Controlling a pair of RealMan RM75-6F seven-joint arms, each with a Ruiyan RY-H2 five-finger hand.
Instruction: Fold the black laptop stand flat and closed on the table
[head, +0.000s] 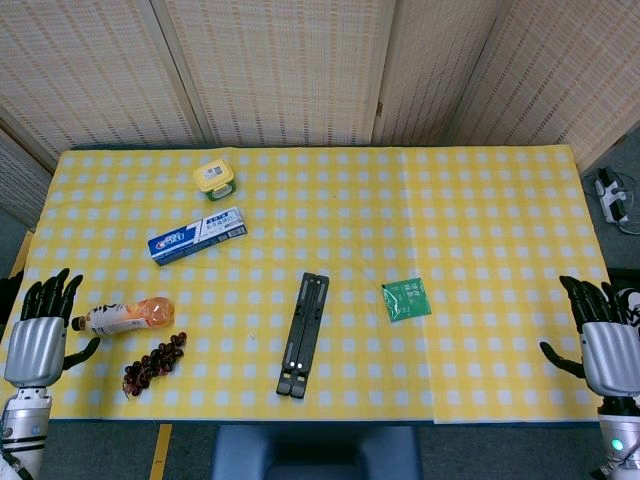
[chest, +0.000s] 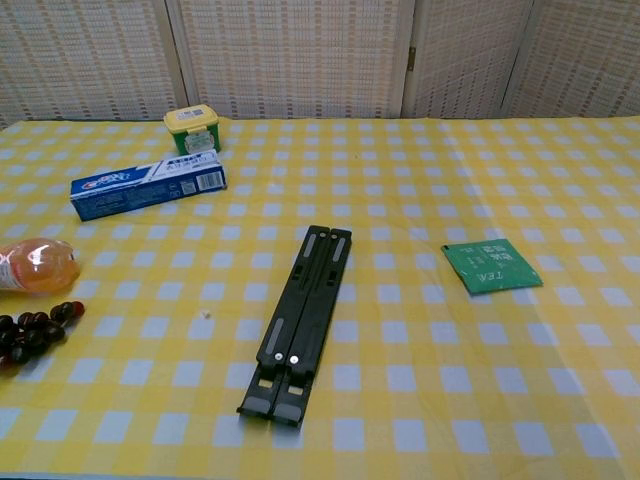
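The black laptop stand (head: 303, 334) lies flat and folded shut on the yellow checked cloth, near the table's front middle; the chest view shows the stand (chest: 300, 315) as two long bars pressed side by side. My left hand (head: 36, 331) hangs off the table's left front corner, empty, fingers spread and pointing level toward the table's back. My right hand (head: 606, 349) hangs off the right front corner, also empty with fingers apart. Both hands are far from the stand, and neither appears in the chest view.
A green sachet (head: 406, 299) lies right of the stand. To the left are an orange drink bottle (head: 125, 317), a bunch of dark grapes (head: 154, 362), a blue toothpaste box (head: 197, 236) and a yellow-lidded tub (head: 214, 178). A wicker screen backs the table.
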